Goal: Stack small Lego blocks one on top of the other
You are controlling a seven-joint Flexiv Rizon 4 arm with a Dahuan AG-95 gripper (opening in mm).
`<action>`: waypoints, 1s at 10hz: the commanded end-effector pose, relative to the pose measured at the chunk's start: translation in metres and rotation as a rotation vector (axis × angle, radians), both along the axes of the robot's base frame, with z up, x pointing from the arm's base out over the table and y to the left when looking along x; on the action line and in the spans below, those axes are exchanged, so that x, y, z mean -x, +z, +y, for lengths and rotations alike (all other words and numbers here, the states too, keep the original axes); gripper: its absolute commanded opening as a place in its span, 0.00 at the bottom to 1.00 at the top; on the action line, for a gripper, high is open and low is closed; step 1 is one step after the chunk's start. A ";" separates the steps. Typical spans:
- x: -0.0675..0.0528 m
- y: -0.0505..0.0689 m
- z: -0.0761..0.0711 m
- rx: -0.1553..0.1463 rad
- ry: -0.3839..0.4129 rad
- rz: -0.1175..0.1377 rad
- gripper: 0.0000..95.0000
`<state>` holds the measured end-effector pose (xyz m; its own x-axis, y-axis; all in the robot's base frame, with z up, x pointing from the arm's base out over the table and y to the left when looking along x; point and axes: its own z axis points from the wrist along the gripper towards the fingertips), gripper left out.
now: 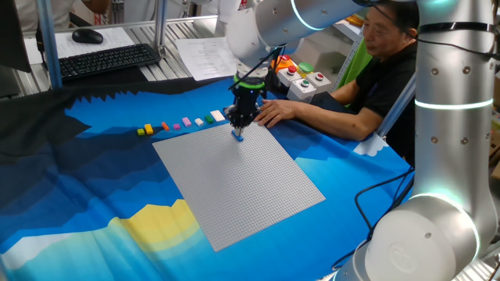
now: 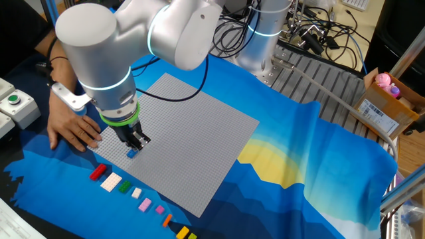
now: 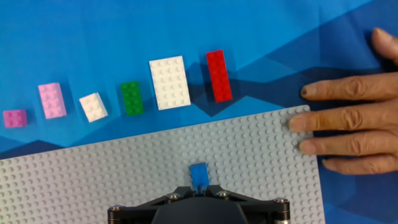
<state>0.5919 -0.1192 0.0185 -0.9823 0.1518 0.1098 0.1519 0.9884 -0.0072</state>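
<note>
The hand (image 3: 199,186) is clamped on a blue brick (image 3: 198,175), pointing down onto the grey baseplate (image 3: 124,180); a person's hand (image 3: 348,124) rests on its corner

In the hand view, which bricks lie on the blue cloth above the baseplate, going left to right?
small pink brick → longer pink brick → small white brick → green brick → large white brick → red brick. Further right, a person's hand rests on the baseplate's corner.

Loose bricks in row (image 2: 136,193): nine. Blue brick (image 3: 199,174) on baseplate (image 1: 242,183): one. Baseplate: one.
</note>
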 end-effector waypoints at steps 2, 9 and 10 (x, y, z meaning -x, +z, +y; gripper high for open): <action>-0.027 0.012 -0.004 0.015 0.017 -0.003 0.20; -0.091 0.010 -0.037 0.022 0.101 -0.010 0.40; -0.091 0.008 -0.037 0.022 0.098 -0.011 0.40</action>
<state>0.6893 -0.1566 0.0226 -0.9929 0.0581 0.1041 0.0561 0.9982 -0.0224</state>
